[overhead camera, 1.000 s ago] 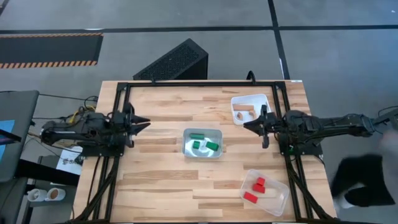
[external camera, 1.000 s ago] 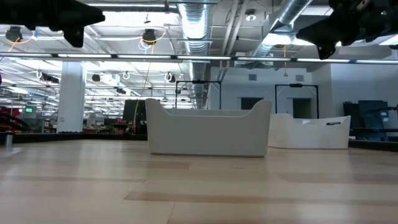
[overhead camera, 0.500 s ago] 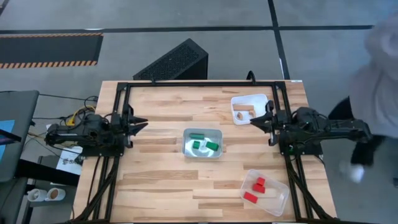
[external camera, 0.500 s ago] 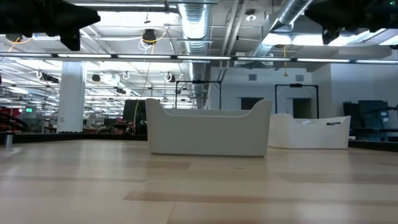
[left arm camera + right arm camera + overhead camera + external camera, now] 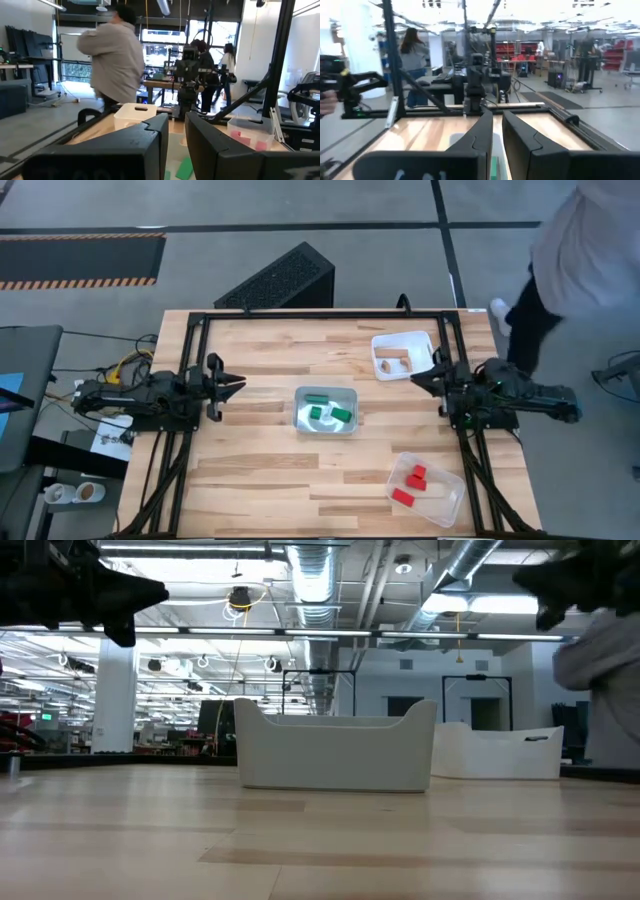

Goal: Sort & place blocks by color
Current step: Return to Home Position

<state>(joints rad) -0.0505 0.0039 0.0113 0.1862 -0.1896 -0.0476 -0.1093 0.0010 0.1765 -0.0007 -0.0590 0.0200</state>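
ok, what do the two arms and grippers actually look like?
Both arms are matte black. The left gripper and right gripper each end in two flat, angular dark fingers. Yellow and orange cables bunch at the left arm's base.
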